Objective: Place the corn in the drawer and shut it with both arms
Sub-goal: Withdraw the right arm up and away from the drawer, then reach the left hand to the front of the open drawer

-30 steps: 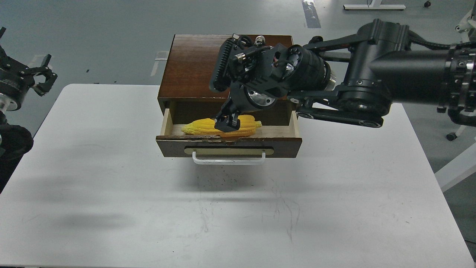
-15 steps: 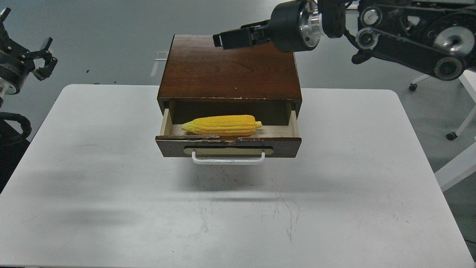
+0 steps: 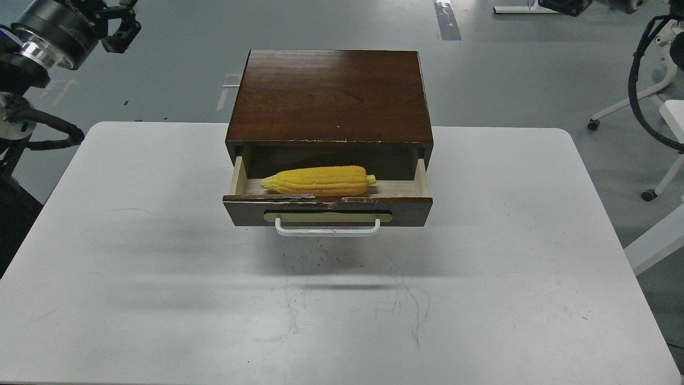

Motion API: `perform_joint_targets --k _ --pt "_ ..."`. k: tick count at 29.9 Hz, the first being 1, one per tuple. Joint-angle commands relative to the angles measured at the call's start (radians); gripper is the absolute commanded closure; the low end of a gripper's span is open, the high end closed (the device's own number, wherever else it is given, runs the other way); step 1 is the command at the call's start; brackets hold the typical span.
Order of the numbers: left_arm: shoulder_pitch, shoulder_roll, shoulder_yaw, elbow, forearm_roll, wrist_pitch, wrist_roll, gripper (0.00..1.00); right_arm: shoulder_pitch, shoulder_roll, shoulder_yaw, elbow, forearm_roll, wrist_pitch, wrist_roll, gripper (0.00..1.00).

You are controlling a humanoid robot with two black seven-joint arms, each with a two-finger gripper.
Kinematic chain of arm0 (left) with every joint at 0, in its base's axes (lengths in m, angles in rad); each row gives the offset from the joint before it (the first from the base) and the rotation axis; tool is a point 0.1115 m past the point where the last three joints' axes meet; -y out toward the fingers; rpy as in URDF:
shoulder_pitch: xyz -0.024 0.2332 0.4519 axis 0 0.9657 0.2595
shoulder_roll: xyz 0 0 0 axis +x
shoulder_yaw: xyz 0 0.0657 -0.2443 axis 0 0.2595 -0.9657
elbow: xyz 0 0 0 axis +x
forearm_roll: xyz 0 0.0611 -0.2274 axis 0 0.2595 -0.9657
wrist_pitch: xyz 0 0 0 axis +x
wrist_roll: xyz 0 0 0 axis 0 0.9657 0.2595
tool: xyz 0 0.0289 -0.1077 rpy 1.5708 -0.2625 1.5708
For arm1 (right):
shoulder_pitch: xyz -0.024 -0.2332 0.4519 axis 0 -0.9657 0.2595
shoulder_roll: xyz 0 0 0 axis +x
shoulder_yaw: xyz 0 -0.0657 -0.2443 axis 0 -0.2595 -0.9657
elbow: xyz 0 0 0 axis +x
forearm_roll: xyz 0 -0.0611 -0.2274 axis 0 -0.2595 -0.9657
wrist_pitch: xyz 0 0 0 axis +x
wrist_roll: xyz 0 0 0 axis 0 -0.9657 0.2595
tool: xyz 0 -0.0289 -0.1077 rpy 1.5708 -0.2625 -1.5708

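Note:
The yellow corn (image 3: pixel 318 180) lies lengthwise inside the open drawer (image 3: pixel 327 208), thick end to the right. The drawer is pulled out of the dark brown cabinet (image 3: pixel 330 96), with its white handle (image 3: pixel 327 229) facing me. My left gripper (image 3: pixel 122 24) is high at the top left, far from the drawer, with its fingers apart and empty. Of my right gripper only a dark sliver (image 3: pixel 565 5) shows at the top edge, far right of the cabinet.
The cabinet stands at the back middle of the white table (image 3: pixel 160 267). A black cable (image 3: pixel 644 91) hangs at the far right. White frame legs and castors stand on the grey floor to the right.
My right arm let go of the corn, lifted off the drawer and pulled back up and right, almost out of view. My left arm rose and moved to the right. The corn stays in the drawer.

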Motion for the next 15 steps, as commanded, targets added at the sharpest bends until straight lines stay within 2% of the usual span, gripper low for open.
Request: perform_joint_targets --k 1,3,7,11,13,15 --pt "-0.002 0.002 -0.002 -0.152 0.158 0.0 0.002 0.25 -0.083 -0.006 0.015 -0.107 0.198 0.048 -0.001 0.0" --pt "-0.002 0.005 -0.002 -0.232 0.226 0.0 0.0 0.27 -0.113 -0.007 0.017 -0.131 0.232 0.048 0.001 0.0" --pt "0.004 0.018 -0.009 -0.503 0.52 0.0 -0.001 0.29 -0.216 -0.016 0.05 -0.187 0.259 0.048 0.028 0.0" --pt "0.013 0.032 -0.006 -0.69 0.721 0.0 -0.001 0.29 -0.302 -0.029 0.101 -0.192 0.266 0.048 0.043 0.0" --pt "0.038 0.032 -0.006 -0.802 0.867 0.0 -0.003 0.37 -0.353 -0.027 0.141 -0.192 0.278 0.048 0.043 0.0" --pt "0.049 0.034 -0.006 -0.849 0.915 0.0 -0.001 0.42 -0.367 -0.027 0.159 -0.194 0.28 0.048 0.045 0.0"
